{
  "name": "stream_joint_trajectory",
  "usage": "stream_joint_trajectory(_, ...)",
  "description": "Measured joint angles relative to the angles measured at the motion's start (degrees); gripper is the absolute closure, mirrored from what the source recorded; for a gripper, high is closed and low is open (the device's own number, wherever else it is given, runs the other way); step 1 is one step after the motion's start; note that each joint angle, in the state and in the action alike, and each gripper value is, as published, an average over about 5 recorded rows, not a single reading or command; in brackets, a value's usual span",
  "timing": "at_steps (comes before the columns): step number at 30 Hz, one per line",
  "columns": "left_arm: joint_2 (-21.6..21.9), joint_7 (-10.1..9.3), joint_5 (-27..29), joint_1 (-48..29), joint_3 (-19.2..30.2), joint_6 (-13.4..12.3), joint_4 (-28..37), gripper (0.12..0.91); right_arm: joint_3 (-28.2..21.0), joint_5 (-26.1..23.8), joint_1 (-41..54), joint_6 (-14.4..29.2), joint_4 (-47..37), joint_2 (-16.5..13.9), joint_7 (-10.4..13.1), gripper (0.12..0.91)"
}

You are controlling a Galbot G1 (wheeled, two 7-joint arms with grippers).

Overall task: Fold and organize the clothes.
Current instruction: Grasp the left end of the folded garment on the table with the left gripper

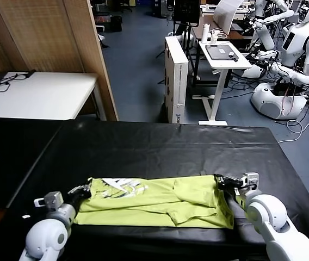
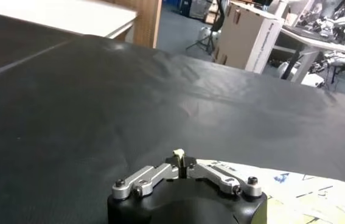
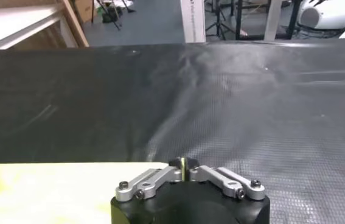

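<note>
One lime yellow-green short-sleeved cotton T-shirt point(image 1: 160, 202) lies in a long folded band across the near part of the bench point(image 1: 160, 147), which is covered with a black, slightly wrinkled plastic sheet. The shirt's small white print point(image 1: 121, 188) faces up near its left end, and a folded flap of fabric sits toward the right end.

The left hand point(image 1: 84, 191) is at the shirt's left edge, low on the bench. In the left wrist view its fingers are pressed together on a small tuft of pale yellow cloth point(image 2: 179, 156), so it is pinching the T-shirt's edge, with the printed fabric spreading away beside it.

The right hand point(image 1: 226, 184) is at the shirt's far right corner, also low on the bench. In the right wrist view its fingers point(image 3: 183, 163) are drawn together with a sliver of yellow between them, which appears to be the shirt's edge, though only a speck shows there.

Beyond the bench, a white table point(image 1: 40, 93) stands on the far left beside a wooden panel point(image 1: 45, 35). A tall white cardboard box point(image 1: 176, 79) and a white stand desk point(image 1: 222, 57) are on the blue floor behind, with white humanoid robots point(image 1: 285, 49) at the far right.
</note>
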Motion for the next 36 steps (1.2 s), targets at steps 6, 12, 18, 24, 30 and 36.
stream_joint_trajectory(6, 0.42, 0.23, -0.04, 0.01, -0.47, -0.26, 0.67, 0.883, 0.37, 0.23, -0.29, 0.88, -0.13, 0.50, -0.34, 0.877)
stream_joint_trajectory(12, 0.18, 0.68, 1.25, 0.05, -0.17, -1.88, 0.41, 0.804, 0.76, -3.40, -1.15, 5.52, 0.53, -0.04, -4.72, 0.628)
stream_joint_trajectory(18, 1.53, 0.33, 0.30, 1.36, -1.41, -0.15, -1.15, 0.449, 3.13, -10.39, -3.85, 7.81, 5.31, -2.51, -8.65, 0.260)
stream_joint_trajectory(24, 4.29, -0.24, -5.66, 5.18, -4.10, 1.77, -4.84, 0.156, 5.96, -13.49, -10.98, 5.26, 13.16, -7.64, -10.82, 0.122)
stream_joint_trajectory(30, 3.87, 3.02, -8.41, 9.43, -5.86, -0.22, -7.14, 0.124, 8.81, -10.64, -15.55, 3.42, 18.39, -8.78, -8.00, 0.118)
stream_joint_trajectory(36, 1.36, 3.56, -9.18, 11.05, -6.03, -0.99, -7.99, 0.123, 11.59, -7.00, -19.49, 3.76, 21.22, -7.86, -6.86, 0.118)
